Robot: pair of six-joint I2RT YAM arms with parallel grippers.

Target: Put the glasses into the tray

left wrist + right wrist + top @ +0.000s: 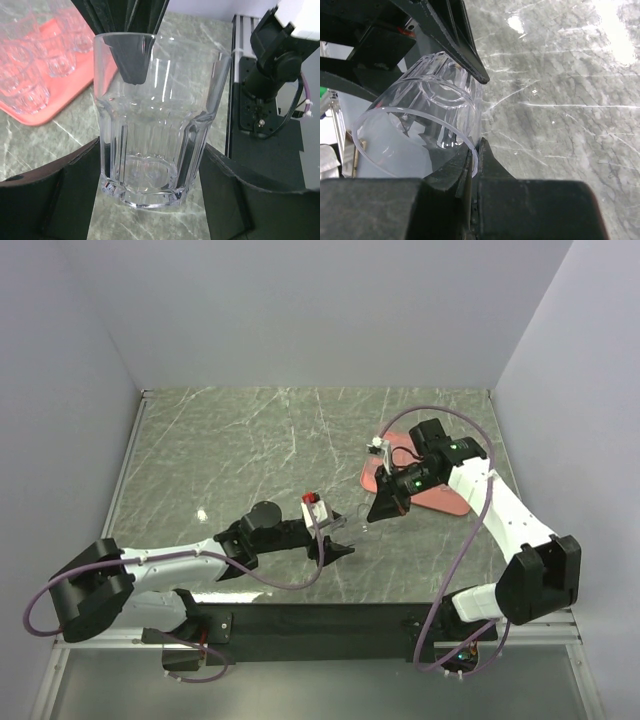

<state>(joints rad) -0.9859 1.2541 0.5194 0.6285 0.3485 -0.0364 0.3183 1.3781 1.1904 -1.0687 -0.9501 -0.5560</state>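
Note:
One clear glass (pixel 358 530) is held up between both grippers near the table's middle. My left gripper (pixel 343 537) has its fingers against both sides of the glass's base (pixel 150 165), well above the marble. My right gripper (pixel 386 506) is shut on the glass's rim (pixel 478 150), with one finger (pixel 131 55) inside the glass (pixel 155 120). The salmon-pink tray (pixel 445 502) lies behind the right gripper, partly hidden by that arm. In the left wrist view the tray (pixel 55 107) holds several clear glasses (pixel 30 75).
Grey walls close the table at the left, back and right. The right arm's base and a black rail (pixel 265 110) stand at the near edge. The marble table (pixel 240 450) stretches away to the left and back.

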